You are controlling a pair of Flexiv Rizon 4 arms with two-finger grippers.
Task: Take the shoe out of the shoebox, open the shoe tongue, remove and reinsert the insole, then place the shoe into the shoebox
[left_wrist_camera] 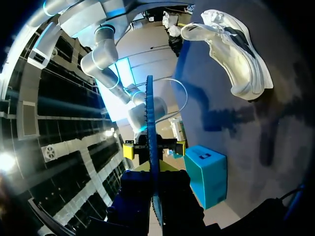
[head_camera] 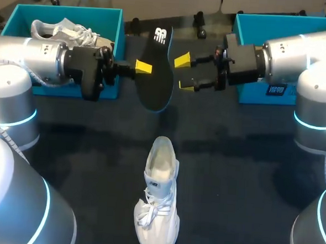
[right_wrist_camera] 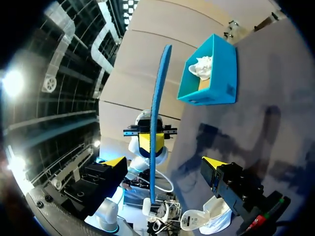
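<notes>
A black insole (head_camera: 156,72) with a blue rim is held flat above the table's far middle, and my left gripper (head_camera: 143,67) is shut on its side. In the left wrist view the insole (left_wrist_camera: 150,128) runs edge-on out from between my left gripper's (left_wrist_camera: 153,172) fingers. My right gripper (head_camera: 185,73) stands open just right of the insole, fingers facing it. From the right wrist, the insole (right_wrist_camera: 158,113) is ahead of the open right gripper (right_wrist_camera: 163,164), in line with its gap. A white shoe (head_camera: 159,202) stands on the table at the near middle, toe toward me.
A teal shoebox (head_camera: 113,19) at the far left holds another white shoe (head_camera: 66,32). A second teal box (head_camera: 252,25) sits at the far right behind my right arm. Dark tabletop lies between the shoe and the grippers.
</notes>
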